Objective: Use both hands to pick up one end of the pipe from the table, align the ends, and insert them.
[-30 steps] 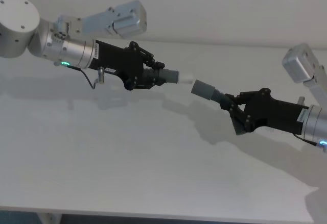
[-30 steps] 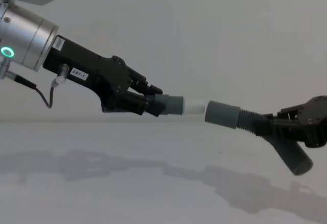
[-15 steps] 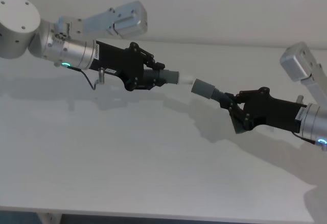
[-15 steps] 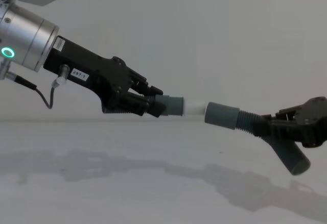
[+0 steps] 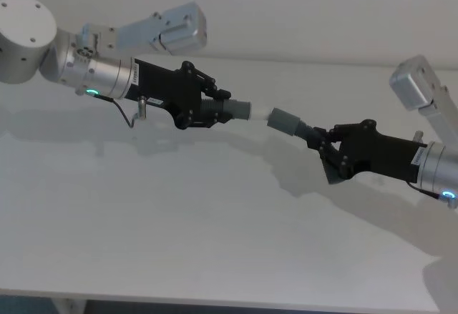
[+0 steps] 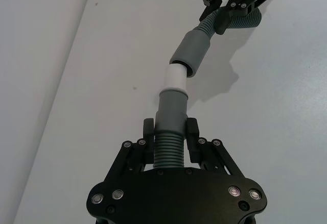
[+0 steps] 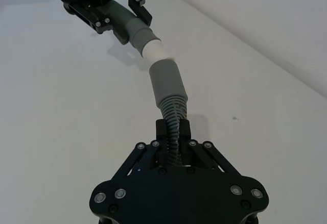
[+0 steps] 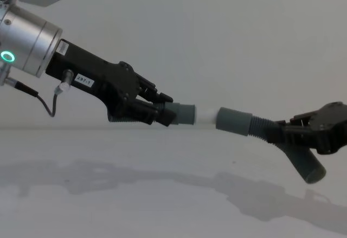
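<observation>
Pointing cuff to cuff, nearly level: pipe pieces.

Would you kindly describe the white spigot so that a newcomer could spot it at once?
Above the pale table, the left tool and right tool each hold a ribbed grey pipe piece, cuffs facing. The white spigot is the short smooth tube sticking out of the left cuff, its tip at the mouth of the right cuff. It alone is white.
</observation>
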You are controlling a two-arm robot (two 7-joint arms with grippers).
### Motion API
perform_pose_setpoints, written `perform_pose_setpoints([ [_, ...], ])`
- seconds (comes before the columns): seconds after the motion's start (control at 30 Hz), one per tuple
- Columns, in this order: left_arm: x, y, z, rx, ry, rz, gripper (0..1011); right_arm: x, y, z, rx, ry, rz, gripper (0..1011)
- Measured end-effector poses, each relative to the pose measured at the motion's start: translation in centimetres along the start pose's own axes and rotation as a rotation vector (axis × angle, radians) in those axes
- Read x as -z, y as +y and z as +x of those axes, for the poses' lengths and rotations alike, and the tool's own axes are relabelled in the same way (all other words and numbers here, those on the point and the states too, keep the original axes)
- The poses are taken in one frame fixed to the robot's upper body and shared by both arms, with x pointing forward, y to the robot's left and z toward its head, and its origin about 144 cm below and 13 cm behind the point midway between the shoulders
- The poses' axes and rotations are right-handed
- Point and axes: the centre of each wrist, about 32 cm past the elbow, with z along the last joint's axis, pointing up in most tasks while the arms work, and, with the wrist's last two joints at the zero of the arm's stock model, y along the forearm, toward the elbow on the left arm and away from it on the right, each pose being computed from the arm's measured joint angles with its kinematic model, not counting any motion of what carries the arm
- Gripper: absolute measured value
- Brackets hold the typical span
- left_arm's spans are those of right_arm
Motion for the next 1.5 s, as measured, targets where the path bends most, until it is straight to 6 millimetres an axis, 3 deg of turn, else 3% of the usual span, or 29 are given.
perform_pose_setpoints([
  [1.5,-0.02,-0.90,0.30,0.026,0.005,-0.019,355,-0.52,0.26,0.51,-0.047,-0.004,0.029,133],
])
